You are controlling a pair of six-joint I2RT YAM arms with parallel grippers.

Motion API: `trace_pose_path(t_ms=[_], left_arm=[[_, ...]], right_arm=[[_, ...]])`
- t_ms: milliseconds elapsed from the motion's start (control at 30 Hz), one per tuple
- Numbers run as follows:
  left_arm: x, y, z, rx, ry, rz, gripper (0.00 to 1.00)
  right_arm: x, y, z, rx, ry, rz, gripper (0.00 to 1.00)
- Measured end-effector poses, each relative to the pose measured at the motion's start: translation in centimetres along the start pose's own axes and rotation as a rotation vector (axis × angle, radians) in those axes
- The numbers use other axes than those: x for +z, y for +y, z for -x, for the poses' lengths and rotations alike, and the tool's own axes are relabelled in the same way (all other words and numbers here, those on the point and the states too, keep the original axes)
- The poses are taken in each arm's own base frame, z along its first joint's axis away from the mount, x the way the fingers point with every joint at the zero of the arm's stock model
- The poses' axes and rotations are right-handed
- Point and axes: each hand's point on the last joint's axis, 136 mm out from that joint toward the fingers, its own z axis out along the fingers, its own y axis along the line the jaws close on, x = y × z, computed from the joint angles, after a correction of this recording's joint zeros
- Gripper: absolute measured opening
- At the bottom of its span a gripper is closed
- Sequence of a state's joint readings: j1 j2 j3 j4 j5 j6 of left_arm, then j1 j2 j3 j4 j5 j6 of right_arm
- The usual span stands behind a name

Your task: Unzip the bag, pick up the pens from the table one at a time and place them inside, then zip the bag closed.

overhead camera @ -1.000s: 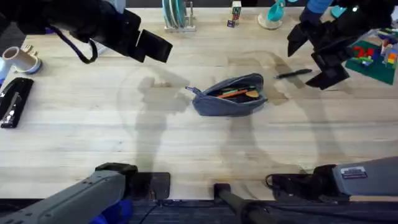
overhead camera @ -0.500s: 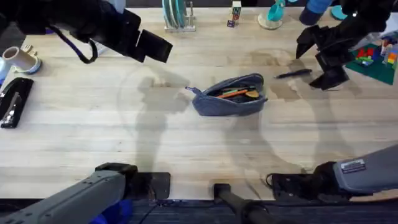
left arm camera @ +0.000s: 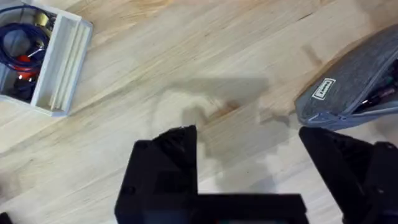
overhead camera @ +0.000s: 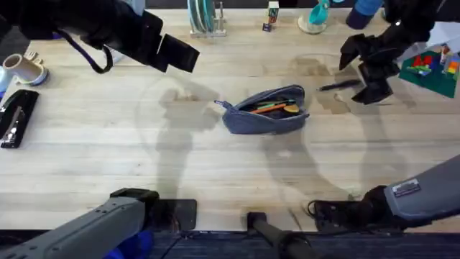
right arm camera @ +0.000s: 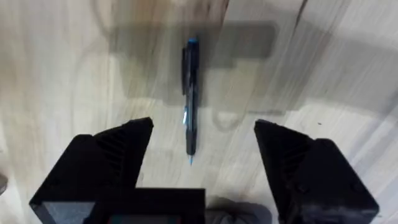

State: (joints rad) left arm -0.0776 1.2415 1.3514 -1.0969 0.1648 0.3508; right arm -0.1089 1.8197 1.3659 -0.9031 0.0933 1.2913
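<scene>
- Black pen (overhead camera: 338,85) lies flat on table (overhead camera: 215,165), right of bag (overhead camera: 266,110), long axis left-right, slightly tilted.
- Right gripper (overhead camera: 368,72) hangs above its right end, fingers spread.
- Left gripper (overhead camera: 169,54) far left, spread, holding nothing.
- Bag unzipped, orange pen (overhead camera: 269,108) inside, lengthwise.

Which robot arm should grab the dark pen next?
The right. Its open gripper hangs right over the dark pen on the table, fingers on either side. The left gripper is across the bag.

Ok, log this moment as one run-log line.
bag: unzipped, orange pen inside | dark pen: on table | right tool: open, above dark pen | left tool: open, idle
</scene>
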Motion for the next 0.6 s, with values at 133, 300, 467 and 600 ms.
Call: trace_pose_path(t_ms=[133,300,467,600], left_arm=[[0.0,0.0,0.0,0.0,0.0,0.0,0.993],[0.0,0.0,0.0,0.0,0.0,0.0,0.993],[0.0,0.0,0.0,0.0,0.0,0.0,0.993],[0.0,0.0,0.0,0.0,0.0,0.0,0.993]], right_arm=[[1.2,-0.3,-0.1,0.002,0.009,-0.033,0.997],[3.0,-0.6,-0.4,0.003,0.025,-0.076,0.997],[3.4,-0.6,-0.3,0.015,0.037,-0.083,0.997],[3.5,-0.6,-0.2,0.026,0.056,-0.084,0.997]])
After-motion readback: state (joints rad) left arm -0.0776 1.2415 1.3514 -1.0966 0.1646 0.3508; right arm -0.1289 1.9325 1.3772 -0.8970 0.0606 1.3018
